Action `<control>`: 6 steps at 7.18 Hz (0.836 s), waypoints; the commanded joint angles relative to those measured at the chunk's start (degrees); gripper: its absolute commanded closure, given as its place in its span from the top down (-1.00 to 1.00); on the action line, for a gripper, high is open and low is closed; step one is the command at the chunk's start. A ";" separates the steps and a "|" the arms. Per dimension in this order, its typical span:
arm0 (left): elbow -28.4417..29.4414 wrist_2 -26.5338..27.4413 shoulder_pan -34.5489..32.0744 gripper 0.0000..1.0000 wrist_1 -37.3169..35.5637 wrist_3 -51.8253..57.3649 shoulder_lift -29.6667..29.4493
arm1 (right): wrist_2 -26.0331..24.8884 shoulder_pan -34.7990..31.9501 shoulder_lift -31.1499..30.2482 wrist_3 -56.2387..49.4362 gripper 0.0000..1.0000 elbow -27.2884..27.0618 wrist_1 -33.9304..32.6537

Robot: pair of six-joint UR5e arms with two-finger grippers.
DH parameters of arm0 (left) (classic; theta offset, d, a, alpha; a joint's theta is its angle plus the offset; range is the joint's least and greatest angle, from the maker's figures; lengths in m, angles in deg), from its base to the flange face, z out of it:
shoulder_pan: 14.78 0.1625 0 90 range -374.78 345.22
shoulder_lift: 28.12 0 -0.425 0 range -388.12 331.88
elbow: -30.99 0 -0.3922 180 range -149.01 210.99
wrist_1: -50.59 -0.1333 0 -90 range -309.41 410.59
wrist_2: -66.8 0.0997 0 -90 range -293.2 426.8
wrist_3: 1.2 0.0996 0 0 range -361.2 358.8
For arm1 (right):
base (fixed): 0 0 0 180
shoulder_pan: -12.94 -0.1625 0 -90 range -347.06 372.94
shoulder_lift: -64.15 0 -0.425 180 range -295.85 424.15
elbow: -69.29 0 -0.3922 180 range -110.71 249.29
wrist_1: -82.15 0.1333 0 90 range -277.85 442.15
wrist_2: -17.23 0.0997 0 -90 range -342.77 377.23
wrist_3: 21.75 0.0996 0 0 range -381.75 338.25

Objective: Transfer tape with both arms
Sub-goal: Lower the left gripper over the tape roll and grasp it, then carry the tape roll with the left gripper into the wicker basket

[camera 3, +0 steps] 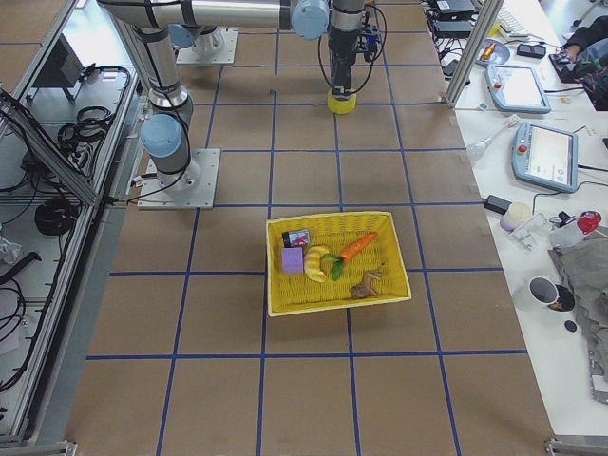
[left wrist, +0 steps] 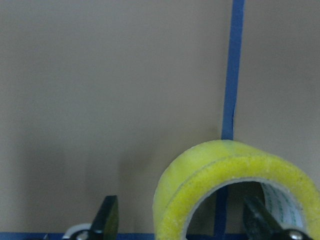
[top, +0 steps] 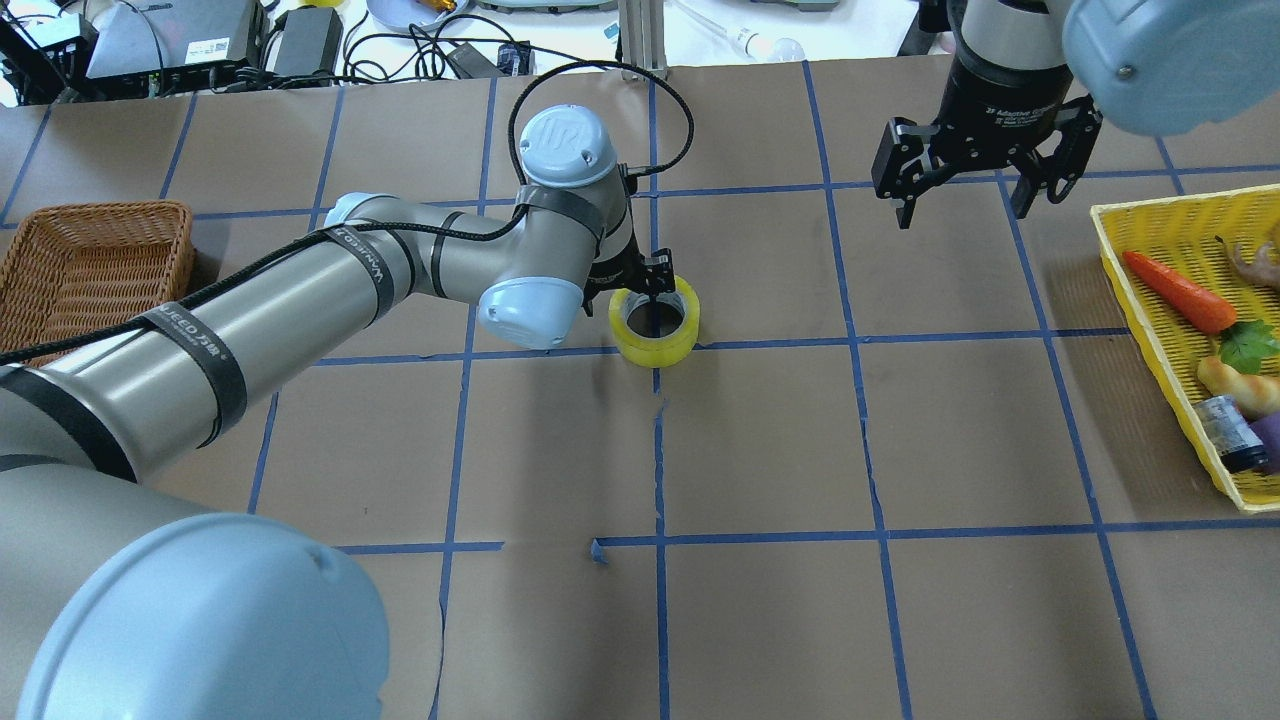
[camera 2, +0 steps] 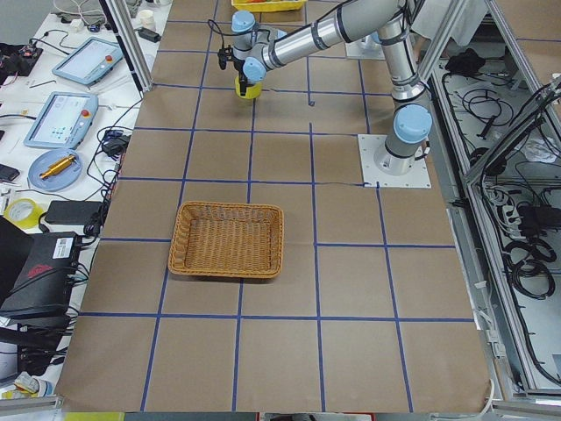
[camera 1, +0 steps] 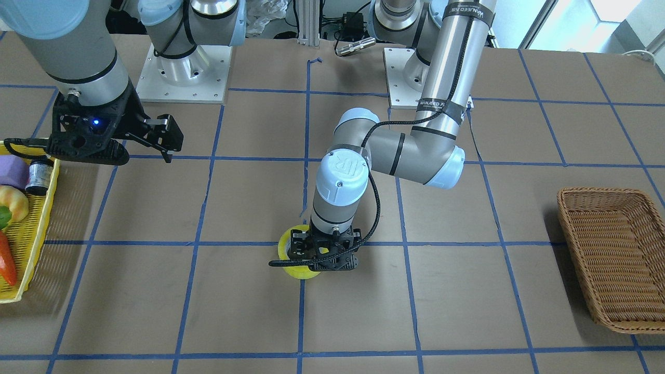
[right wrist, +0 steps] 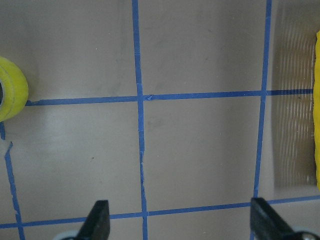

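Observation:
The yellow tape [top: 655, 325] roll lies flat on the table's middle, on a blue grid line; it also shows in the front view [camera 1: 304, 272]. My left gripper [top: 650, 290] points down over it, open. In the left wrist view the tape [left wrist: 225, 175] stands between the fingertips: one finger [left wrist: 107, 220] is outside the roll and apart from it, the other [left wrist: 260, 215] is inside the core. My right gripper [top: 975, 190] is open and empty, raised above the table near the yellow basket. Its wrist view shows the tape [right wrist: 10, 87] at the far left edge.
A yellow basket [top: 1150, 330] with a carrot [top: 1175, 290] and other toy items stands on my right side. A brown wicker basket [top: 85, 260] stands on my left side. The arm bases stand at the robot's edge of the table.

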 commanded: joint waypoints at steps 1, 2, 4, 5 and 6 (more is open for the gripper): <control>0.01 0.74 -0.13 -0.58 0.58 0.17 -0.16 | 0.16 -0.17 0.00 0.11 1.00 -0.05 -0.12; 0.01 0.75 -0.04 -0.78 0.32 0.09 -0.25 | 0.95 -0.17 -0.70 -0.24 1.00 0.30 -0.12; 0.18 1.09 0.04 -0.93 0.93 0.09 2.99 | 1.13 -0.35 -1.49 -0.07 1.00 0.04 -0.12; 1.05 1.54 1.70 -0.90 2.15 2.44 5.09 | 1.39 -0.35 -1.76 -0.07 1.00 -0.13 -0.12; 3.93 1.37 6.15 -0.91 9.21 7.16 8.50 | 2.27 -0.35 -1.76 -0.07 1.00 -0.31 -0.03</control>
